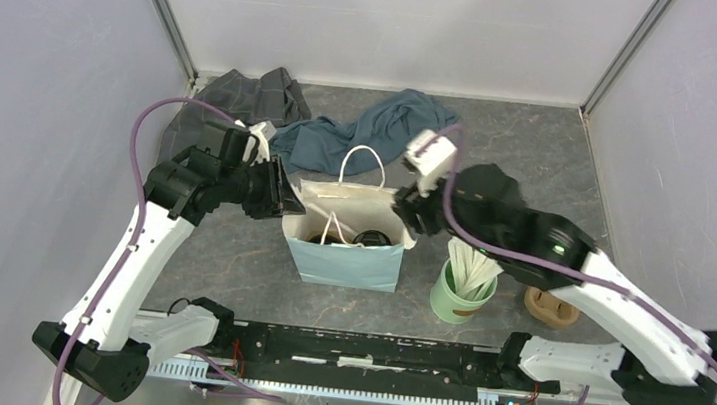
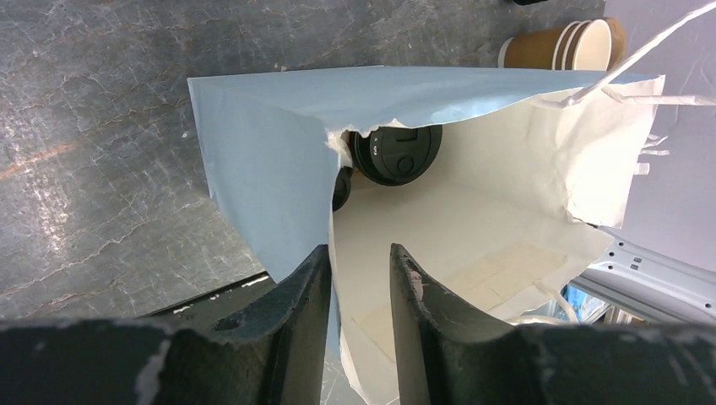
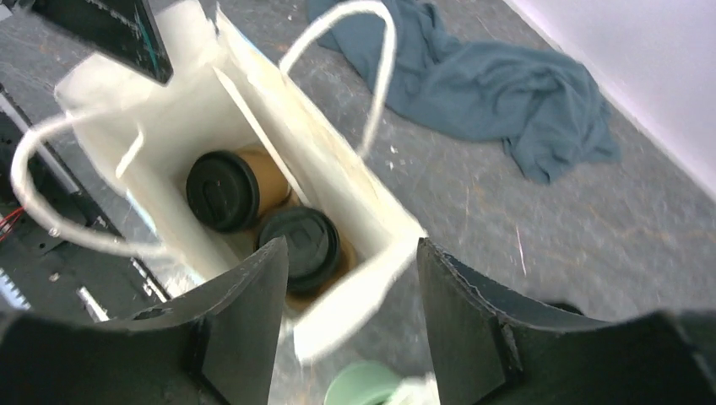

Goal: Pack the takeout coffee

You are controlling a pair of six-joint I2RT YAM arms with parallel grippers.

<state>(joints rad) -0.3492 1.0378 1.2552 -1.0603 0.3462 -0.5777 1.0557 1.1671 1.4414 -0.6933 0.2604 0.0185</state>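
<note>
Both takeout coffee cups (image 3: 221,191) are seen inside the paper bag (image 1: 348,262), side by side on its bottom, with their black lids (image 3: 306,243) facing up. Some brown side is shown by the cup in the bag's left part, so it appears to be leaning. Whether the two lids touch cannot be told.

The bag stands upright and open in the middle of the desk (image 1: 228,259), its white cord handles (image 1: 364,163) raised above the rim. The bag's left wall stands loose between the left fingers (image 2: 314,278), which are set narrow with the paper edge running between them. The right fingers (image 3: 257,287) are spread wide above the bag's right rim. A corner of the rim lies between them, and nothing is gripped.

A green cup (image 1: 455,301) filled with pale wooden stirrers (image 1: 474,265) is placed just right of the bag. A stack of lidless brown cups (image 1: 550,306) lies further right, on its side. A dark grey cloth (image 1: 235,99) and a blue cloth (image 1: 372,129) are crumpled at the far side of the desk.
</note>
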